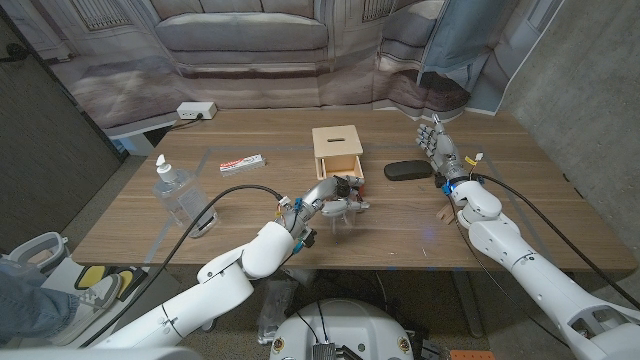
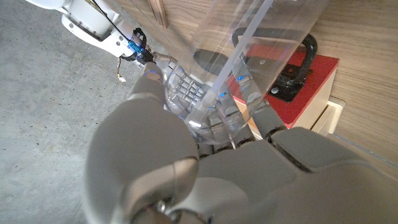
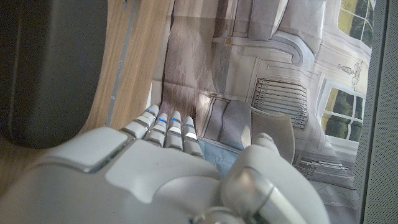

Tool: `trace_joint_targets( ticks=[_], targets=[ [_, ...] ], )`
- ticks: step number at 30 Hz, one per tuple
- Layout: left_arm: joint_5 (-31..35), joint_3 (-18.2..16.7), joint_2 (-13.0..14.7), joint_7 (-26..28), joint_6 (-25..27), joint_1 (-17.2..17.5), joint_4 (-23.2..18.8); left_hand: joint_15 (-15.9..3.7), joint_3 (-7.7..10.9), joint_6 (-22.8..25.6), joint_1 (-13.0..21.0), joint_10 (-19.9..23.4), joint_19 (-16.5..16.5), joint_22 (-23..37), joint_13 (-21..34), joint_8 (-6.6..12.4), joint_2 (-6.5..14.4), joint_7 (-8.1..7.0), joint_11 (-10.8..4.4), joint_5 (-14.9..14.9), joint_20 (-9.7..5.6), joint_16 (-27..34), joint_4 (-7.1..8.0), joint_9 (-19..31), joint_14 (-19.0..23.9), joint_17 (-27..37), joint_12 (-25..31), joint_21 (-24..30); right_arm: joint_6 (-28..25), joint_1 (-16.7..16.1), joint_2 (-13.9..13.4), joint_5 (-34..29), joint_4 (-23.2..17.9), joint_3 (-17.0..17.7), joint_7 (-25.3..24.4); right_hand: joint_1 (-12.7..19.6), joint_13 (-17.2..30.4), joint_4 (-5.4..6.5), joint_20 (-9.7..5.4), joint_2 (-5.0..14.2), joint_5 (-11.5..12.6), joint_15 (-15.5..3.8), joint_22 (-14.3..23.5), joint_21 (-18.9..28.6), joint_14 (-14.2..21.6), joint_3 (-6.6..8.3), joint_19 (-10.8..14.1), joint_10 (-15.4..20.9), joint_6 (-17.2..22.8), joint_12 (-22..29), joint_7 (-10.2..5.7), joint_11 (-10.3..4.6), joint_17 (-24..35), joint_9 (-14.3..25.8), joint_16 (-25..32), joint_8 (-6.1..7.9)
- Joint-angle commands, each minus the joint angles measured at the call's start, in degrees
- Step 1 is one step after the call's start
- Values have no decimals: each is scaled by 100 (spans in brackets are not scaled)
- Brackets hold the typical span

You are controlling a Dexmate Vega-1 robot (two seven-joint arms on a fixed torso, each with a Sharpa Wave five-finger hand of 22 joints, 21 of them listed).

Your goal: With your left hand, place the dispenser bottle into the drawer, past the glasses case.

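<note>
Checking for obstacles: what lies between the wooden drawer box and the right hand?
A black glasses case lies on the table between the drawer box and the right hand, seen in the head view.

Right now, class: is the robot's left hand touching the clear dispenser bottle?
Not touching. The left wrist view shows the left hand with its fingers wrapped against a clear plastic cup, seen through its wall.

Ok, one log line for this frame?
left hand: holds clear plastic cup at wooden drawer box | right hand: open, upright near glasses case | task: cup not yet released
</note>
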Motion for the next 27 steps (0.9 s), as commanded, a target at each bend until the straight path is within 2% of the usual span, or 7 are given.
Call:
trace_joint_targets(
  ticks=[1,15,27],
  targets=[
    [-116,23,-104,84,-231,-88,197,-66,310,41,1376,33,68,11,35,11,1152,36,58,-14,-105,46,-200,32,76,63,-1,70,-13,-57,-71,2,-72,48,-18,19,34,-9,20,42,-15,-6,24,-19,39,-4,25,53,-1,-23,-30,-3,30,23,16,12],
    [-286,-30,-172,18,-267,-218,183,-103,397,130,1578,139,186,11,84,49,1125,86,123,-16,-155,112,-146,67,240,158,46,166,-10,-103,-99,52,-163,113,-48,18,34,-11,21,45,-16,-6,24,-19,42,-10,23,51,-1,-24,-30,4,31,23,17,13],
    [-513,-74,-195,-80,-227,-305,121,-137,491,299,1790,321,359,15,141,121,1107,105,99,-7,-209,184,-129,113,453,266,125,313,92,-129,-90,72,-143,149,-9,16,34,-12,21,49,-16,-6,24,-19,44,-15,23,55,0,-23,-30,10,31,23,17,13]
  ],
)
